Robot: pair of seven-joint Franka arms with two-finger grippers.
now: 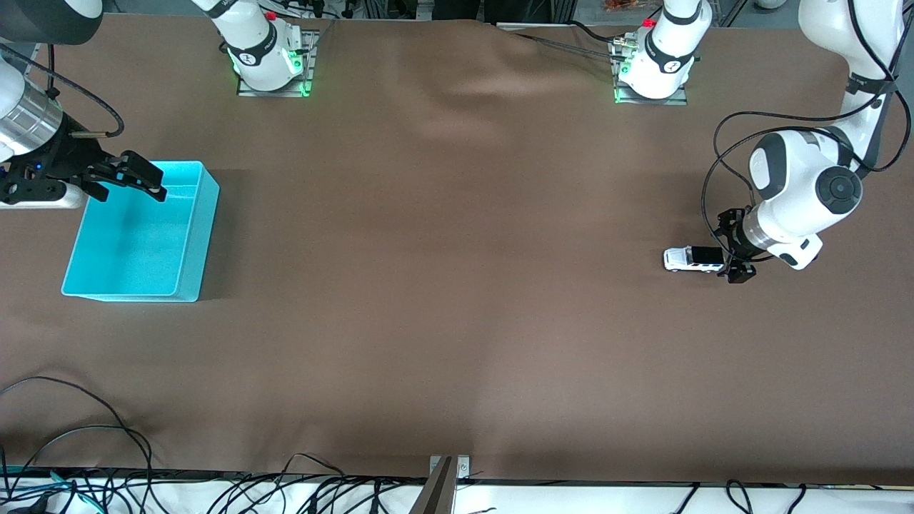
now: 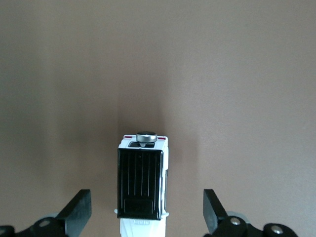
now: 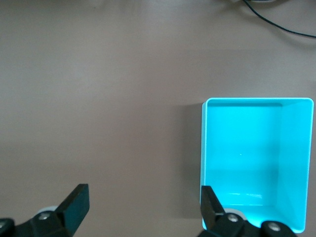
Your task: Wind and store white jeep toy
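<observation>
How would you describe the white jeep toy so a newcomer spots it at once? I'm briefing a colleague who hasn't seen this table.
Start at the brown table and go to the left arm's end, away from the turquoise bin. There the left hand, open, is still above the white jeep toy. It is a small boxy car with a black roof and a round silver knob at one end, the only loose thing there.

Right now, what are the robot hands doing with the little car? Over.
Left hand open, still above the white jeep toy, not gripping. Right hand open, waiting over the blue bin. Nothing in the way.
</observation>
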